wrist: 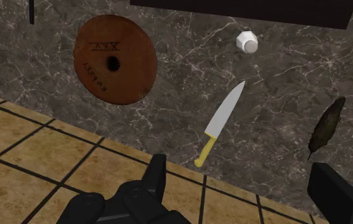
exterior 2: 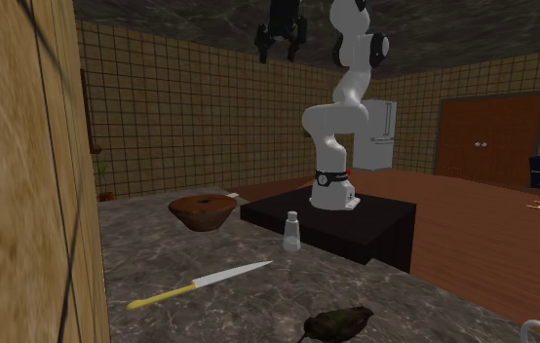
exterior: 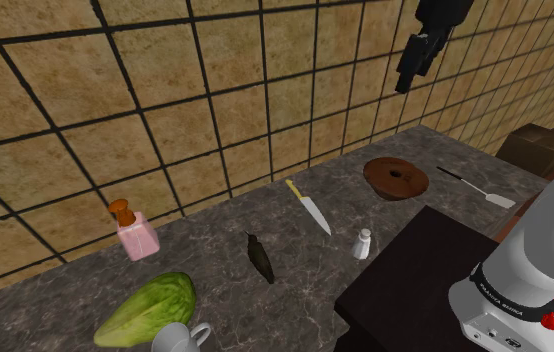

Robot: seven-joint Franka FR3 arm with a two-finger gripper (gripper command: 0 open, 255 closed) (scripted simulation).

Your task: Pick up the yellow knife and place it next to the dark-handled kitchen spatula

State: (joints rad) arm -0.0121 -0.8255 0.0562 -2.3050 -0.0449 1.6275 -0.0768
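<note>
Yellow-handled knife (exterior: 308, 207) flat on the marbled surface (exterior: 215, 262) mid-frame in the shoulder view, left of a brown bowl (exterior: 396, 177) and a white shaker (exterior: 362, 243), well apart from the dark-handled spatula (exterior: 477, 187) at right, black pincer (wrist: 236, 162) spread wide high above.

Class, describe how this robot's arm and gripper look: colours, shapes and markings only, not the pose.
The arm is built of rounded, glossy white segments with dark joints. A black band with small white lettering rings its lowest segment, and a small red part sits beside that band. The gripper is all black and ends in two blocky fingers.
</note>
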